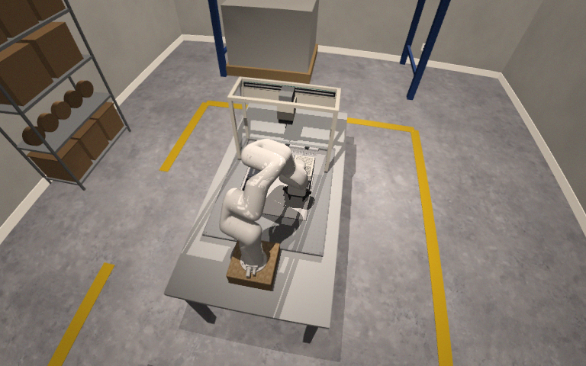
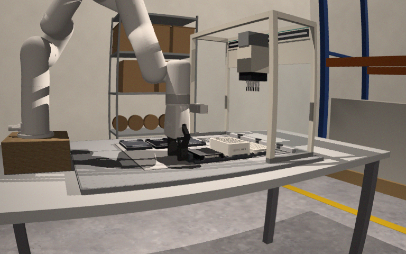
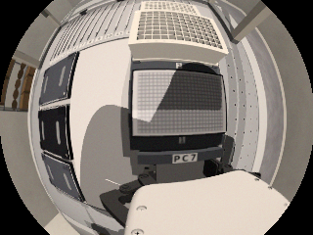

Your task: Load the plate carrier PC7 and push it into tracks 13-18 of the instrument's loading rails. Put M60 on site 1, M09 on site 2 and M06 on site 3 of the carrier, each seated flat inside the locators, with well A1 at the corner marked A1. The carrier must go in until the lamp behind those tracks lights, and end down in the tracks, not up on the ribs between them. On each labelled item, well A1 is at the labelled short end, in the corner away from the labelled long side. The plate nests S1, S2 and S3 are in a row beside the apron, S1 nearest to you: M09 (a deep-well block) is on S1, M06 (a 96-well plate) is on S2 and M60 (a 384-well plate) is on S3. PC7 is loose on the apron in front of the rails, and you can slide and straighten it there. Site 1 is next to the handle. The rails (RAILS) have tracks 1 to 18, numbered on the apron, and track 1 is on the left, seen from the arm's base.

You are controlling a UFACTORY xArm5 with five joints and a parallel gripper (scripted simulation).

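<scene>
The black carrier PC7 [image 3: 184,157] lies lengthwise toward the rails, and its far end is under the instrument frame. A fine-welled 384-well plate [image 3: 178,102] sits on the site next to the handle. It shows as a low plate in the side view [image 2: 206,152]. The tall white deep-well block [image 2: 229,145] is on the middle site. A 96-well plate [image 2: 258,146] is on the far site. My gripper [image 2: 178,150] is open and low at the carrier's handle end. I cannot tell whether the fingers touch the handle. The arm hides it from above [image 1: 297,194].
Three black plate nests [image 3: 55,132] stand in a row left of the apron, all bare. The ribbed rails [image 3: 92,26] lie ahead. The instrument frame post [image 2: 272,89] stands near the carrier's far end, and a pipetting head [image 2: 252,62] hangs inside the frame.
</scene>
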